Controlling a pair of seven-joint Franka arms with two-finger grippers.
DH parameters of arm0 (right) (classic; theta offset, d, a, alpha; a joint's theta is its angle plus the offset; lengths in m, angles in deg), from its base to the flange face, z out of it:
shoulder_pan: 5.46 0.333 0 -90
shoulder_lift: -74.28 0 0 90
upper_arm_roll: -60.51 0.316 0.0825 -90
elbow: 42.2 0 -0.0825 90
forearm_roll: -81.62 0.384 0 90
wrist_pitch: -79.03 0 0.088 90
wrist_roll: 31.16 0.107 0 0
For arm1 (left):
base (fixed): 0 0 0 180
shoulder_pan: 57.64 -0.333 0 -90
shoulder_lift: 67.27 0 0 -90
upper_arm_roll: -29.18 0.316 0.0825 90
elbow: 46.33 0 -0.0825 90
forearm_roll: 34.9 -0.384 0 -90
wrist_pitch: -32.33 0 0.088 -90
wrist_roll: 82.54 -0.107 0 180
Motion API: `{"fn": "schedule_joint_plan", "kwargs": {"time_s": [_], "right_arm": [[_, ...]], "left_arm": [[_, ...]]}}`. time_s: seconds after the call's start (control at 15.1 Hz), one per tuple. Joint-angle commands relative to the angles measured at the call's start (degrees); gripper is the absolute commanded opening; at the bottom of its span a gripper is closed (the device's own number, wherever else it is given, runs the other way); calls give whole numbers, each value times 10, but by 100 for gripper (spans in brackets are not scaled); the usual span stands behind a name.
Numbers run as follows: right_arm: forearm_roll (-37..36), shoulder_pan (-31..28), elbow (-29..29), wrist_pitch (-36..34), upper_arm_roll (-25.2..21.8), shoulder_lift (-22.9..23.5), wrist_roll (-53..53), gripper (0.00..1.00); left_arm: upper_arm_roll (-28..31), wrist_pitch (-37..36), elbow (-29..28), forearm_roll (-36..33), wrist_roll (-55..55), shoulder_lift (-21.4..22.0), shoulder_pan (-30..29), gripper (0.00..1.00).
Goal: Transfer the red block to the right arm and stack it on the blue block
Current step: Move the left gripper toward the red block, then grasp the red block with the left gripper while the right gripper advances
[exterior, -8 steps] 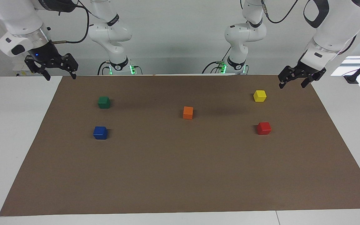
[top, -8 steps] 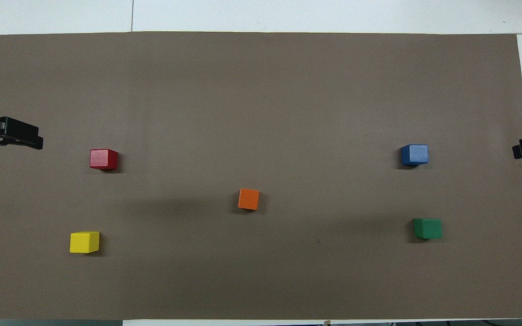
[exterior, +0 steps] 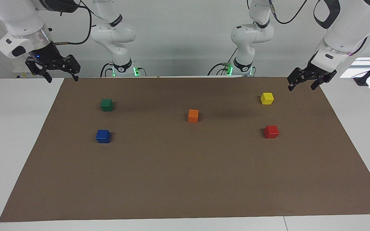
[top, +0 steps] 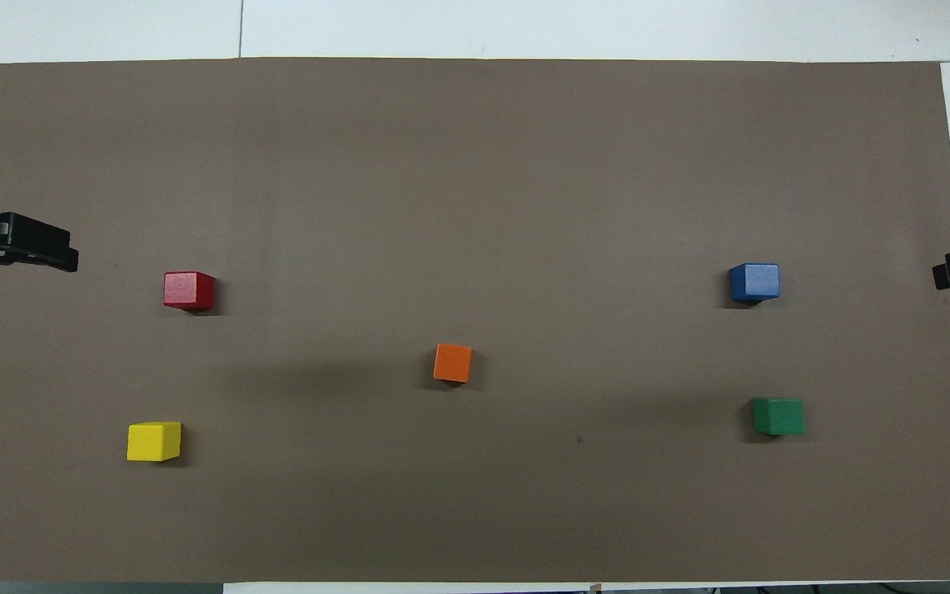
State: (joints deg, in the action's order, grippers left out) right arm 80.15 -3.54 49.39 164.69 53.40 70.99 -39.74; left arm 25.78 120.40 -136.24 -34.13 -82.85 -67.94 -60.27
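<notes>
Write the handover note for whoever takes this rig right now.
Left end effector: open, empty, raised over the mat's left edge near the red block.
Right end effector: open, empty, waiting over the mat's right edge near the blue block.
Red block: on the mat at the left arm's end.
Blue block: on the mat at the right arm's end.
Done: nothing.
Left: pick red, hand over, stack on blue.
</notes>
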Motion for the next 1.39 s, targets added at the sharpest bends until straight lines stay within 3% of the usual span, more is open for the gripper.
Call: {"fn": "schedule_joint_plan", "kwargs": {"time_s": [0.0,0.13,0.4,0.66,0.79,0.92,1.19,1.32], "right_arm": [[-5,3,81,26,2,-43,2,100],[-5,3,123,65,3,-62,3,100],[-5,7,126,67,6,-62,4,100],[-5,6,138,71,7,-61,4,100],[-1,6,169,104,7,-61,4,100],[23,6,205,143,8,-61,1,100],[156,4,263,215,8,-51,-7,100],[262,-2,286,245,7,-38,-55,100]], "left_arm": [[8,11,-9,-6,8,15,-7,100],[8,82,-75,-6,10,26,-4,100],[8,188,-179,-6,13,15,0,100],[8,363,-305,-7,12,-12,7,100],[8,395,-308,-14,12,-54,18,100],[8,420,-318,-16,12,-59,24,100],[8,462,-345,-28,10,-74,30,100],[8,473,-345,-53,8,-85,25,100]]}}
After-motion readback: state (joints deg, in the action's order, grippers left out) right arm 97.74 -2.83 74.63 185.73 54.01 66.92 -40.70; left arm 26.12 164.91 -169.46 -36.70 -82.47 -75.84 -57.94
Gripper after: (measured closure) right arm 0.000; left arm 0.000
